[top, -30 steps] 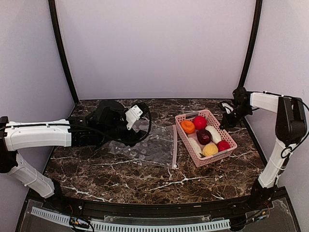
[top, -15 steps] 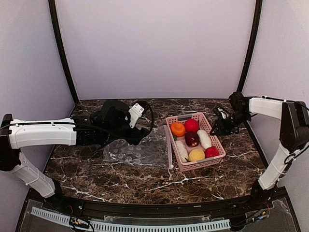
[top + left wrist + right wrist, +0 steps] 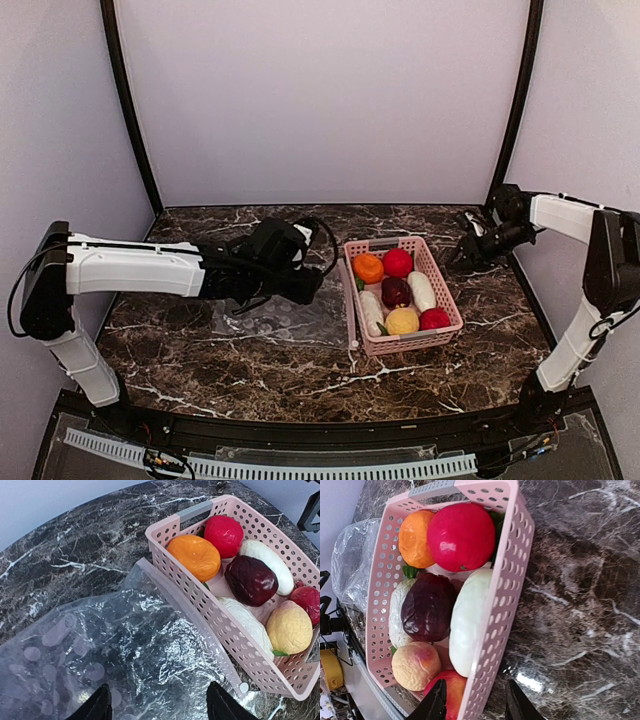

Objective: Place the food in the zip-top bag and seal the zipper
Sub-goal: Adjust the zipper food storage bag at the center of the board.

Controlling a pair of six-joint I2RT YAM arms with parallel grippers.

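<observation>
The food lies in a pink basket: an orange ball, a red ball, a dark maroon ball, a yellow ball, another red ball and two white radishes. The clear spotted zip-top bag lies flat left of the basket, its white zipper against the basket's left wall. My left gripper is open and empty above the bag, near the zipper. My right gripper is open and empty just right of the basket.
The marble table's back corner and a black frame post stand behind my right gripper. My left arm stretches across the table's left half. The basket takes up the centre right.
The basket has slid left until it touches the bag's zipper edge. My right gripper has drawn back to the right. My left gripper has moved right over the bag toward the basket.
</observation>
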